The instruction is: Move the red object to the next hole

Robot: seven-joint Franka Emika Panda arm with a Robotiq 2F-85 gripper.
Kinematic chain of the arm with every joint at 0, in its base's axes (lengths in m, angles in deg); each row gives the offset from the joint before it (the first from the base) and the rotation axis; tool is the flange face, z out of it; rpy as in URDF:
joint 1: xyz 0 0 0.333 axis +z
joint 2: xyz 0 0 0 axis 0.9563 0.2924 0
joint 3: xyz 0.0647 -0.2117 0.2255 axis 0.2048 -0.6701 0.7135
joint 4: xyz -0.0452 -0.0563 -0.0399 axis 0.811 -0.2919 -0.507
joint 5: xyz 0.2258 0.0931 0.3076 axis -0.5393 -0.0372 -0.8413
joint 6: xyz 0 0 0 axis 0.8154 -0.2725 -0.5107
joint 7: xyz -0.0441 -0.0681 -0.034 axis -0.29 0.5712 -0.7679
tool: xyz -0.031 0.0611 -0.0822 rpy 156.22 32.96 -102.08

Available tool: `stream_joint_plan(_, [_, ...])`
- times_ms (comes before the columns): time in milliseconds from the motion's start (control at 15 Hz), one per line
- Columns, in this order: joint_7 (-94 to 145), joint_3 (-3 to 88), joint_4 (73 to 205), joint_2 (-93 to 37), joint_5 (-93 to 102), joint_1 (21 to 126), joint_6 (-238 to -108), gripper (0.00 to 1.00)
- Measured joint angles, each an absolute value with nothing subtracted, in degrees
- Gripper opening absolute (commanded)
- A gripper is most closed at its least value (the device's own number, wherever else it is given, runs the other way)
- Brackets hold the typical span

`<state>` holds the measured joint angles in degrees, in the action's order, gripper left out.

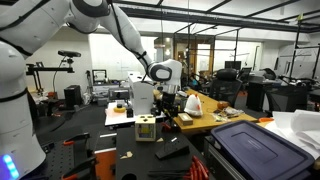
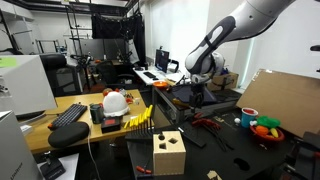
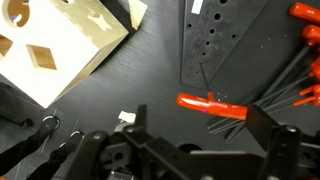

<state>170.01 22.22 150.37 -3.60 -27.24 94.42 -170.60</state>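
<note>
On the dark table (image 3: 110, 95), as the wrist view shows it, a red-handled tool (image 3: 208, 103) stands upright in a hole of a perforated metal plate (image 3: 205, 45). A wooden box (image 3: 55, 45), pale and with shaped cut-outs in its upper face, sits at the upper left, well apart from the tool. More red-handled tools (image 3: 305, 55) lie together at the right edge.

The gripper (image 3: 185, 150) enters from the bottom of this view with its jaws spread wide. Nothing lies between them, and they touch neither the tool nor the box.

In both exterior views the gripper (image 1: 166, 97) (image 2: 197, 97) hangs above the table, pointing downward, in one of them beyond the wooden box (image 1: 147, 127) (image 2: 168, 153), which stands nearer the camera.

In an exterior view a keyboard (image 2: 68, 115) rests on a lighter desk to one side. A bowl (image 2: 270, 134) of coloured items stands on the dark table toward the opposite side.
</note>
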Motion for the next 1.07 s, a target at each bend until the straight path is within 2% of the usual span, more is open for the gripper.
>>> stream_joint_plan(267, [169.94, 19.13, 150.39, -2.53, -29.83, 96.49, -170.56, 1.0])
stream_joint_plan(1067, [169.83, -7.23, 149.41, 10.69, -54.56, 117.03, -161.48, 1.0])
